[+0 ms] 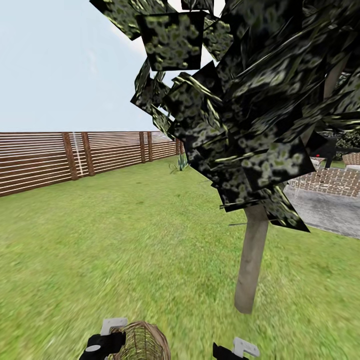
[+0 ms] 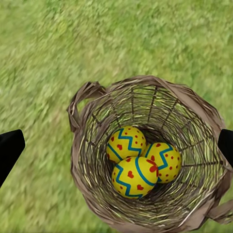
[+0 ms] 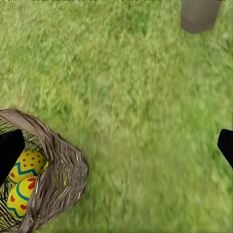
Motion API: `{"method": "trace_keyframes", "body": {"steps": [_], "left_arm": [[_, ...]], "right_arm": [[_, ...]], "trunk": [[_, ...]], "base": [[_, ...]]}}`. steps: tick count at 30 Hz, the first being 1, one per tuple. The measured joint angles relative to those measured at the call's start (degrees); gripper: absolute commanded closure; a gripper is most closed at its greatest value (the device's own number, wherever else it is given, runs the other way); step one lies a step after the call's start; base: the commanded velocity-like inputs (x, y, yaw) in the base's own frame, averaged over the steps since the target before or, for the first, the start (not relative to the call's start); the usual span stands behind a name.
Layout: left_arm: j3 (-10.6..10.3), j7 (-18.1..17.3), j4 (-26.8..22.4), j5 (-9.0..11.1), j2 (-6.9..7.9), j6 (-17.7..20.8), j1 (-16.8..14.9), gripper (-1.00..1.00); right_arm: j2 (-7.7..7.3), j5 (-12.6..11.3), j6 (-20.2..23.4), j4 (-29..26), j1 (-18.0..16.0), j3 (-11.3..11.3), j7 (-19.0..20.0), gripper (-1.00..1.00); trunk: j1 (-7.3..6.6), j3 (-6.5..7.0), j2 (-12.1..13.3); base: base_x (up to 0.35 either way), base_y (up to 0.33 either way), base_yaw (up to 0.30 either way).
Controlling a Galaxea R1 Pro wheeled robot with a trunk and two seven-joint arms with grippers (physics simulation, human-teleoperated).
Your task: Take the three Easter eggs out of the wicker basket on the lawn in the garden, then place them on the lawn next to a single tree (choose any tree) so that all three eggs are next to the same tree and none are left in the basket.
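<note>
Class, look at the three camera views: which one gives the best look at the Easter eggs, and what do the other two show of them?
The left wrist view: it looks straight down into the wicker basket, showing all three Easter eggs nestled together. The right wrist view catches two eggs at the basket's edge. In the head view, the basket appears, eggs not discernible.

The lawn (image 1: 125, 240) carries the wicker basket (image 2: 145, 155) and, near it, the tree's trunk (image 1: 251, 260)

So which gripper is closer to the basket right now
Left. The left gripper hangs open directly over the wicker basket with the Easter eggs; the right gripper is over bare lawn beside it.
</note>
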Motion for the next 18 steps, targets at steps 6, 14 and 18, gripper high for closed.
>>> {"method": "trace_keyframes", "body": {"steps": [6,14,18], "left_arm": [[0.1,0.0,0.1,0.0,0.00,0.0,0.0,-1.00],[0.1,0.0,0.0,0.1,0.00,0.0,0.0,-1.00],[0.1,0.1,-0.1,0.1,0.00,0.0,0.0,-1.00]], "right_arm": [[0.04,0.5,0.2,-4.2,0.0,0.2,-0.2,-1.00],[-0.15,3.1,4.5,-15.8,0.1,0.2,-0.6,-1.00],[-0.20,3.5,5.3,-16.9,0.6,0.1,-0.6,-1.00]], "trunk": [[1.32,-1.07,-2.4],[3.08,-2.52,-5.6],[3.95,-3.24,-7.2]], "base": [[0.000,0.000,0.000],[0.000,0.000,0.000],[0.000,0.000,0.000]]}}
